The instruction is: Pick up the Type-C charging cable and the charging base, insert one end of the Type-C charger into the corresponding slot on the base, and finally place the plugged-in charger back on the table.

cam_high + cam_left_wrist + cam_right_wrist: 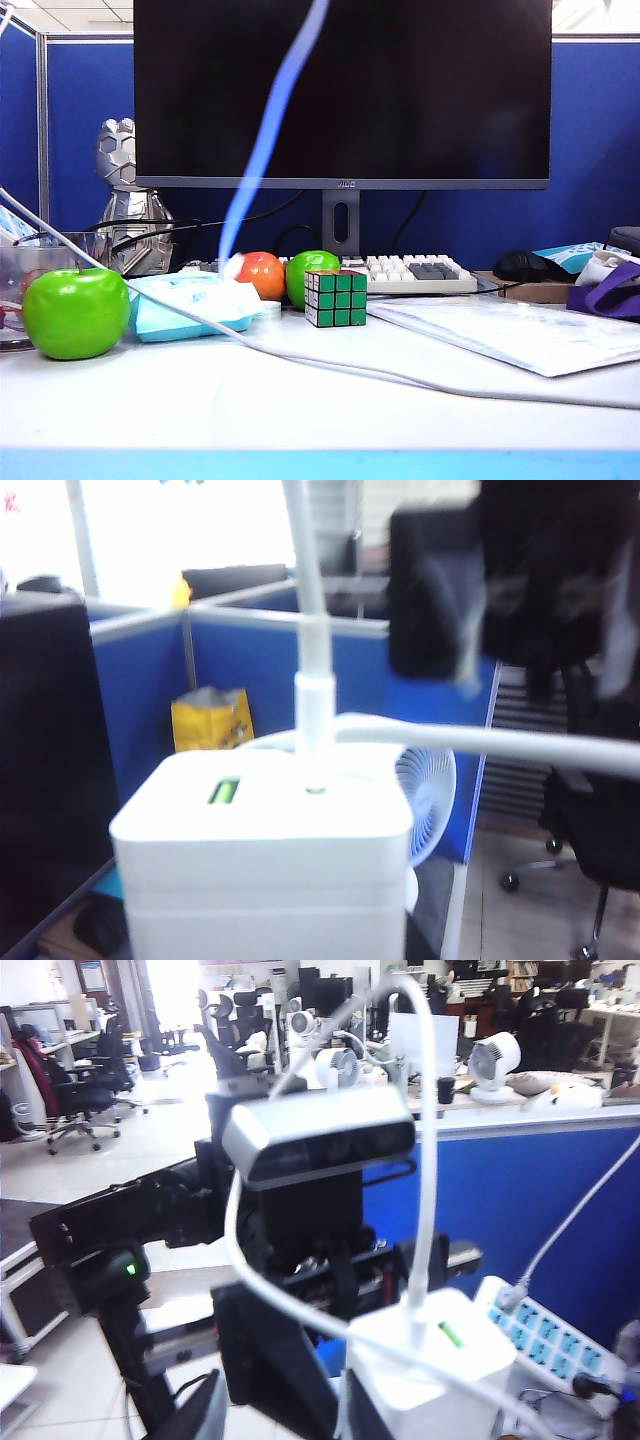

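The white charging base (pixel 262 850) fills the near part of the left wrist view, port face showing its green insert. The Type-C charging cable (pixel 314 695) stands with its plug in the slot (pixel 315 787), and another run of it crosses sideways. The left gripper's fingers are hidden behind the block. In the right wrist view the left gripper (pixel 400 1400) is shut on the charging base (pixel 440 1355), with the cable (pixel 428 1160) rising from it. My right gripper (pixel 285 1422) stands open beside it, holding nothing. Neither gripper shows in the exterior view; a blurred pale strand (pixel 270 120) hangs there.
On the table (pixel 320 425) are a green apple (pixel 76 312), a wipes pack (pixel 190 303), an orange (pixel 262 274), a Rubik's cube (pixel 335 297), a keyboard (pixel 415 272), papers (pixel 520 335) and a thicker white cable (pixel 300 357). A monitor (pixel 342 90) stands behind. A power strip (pixel 545 1335) lies near the base.
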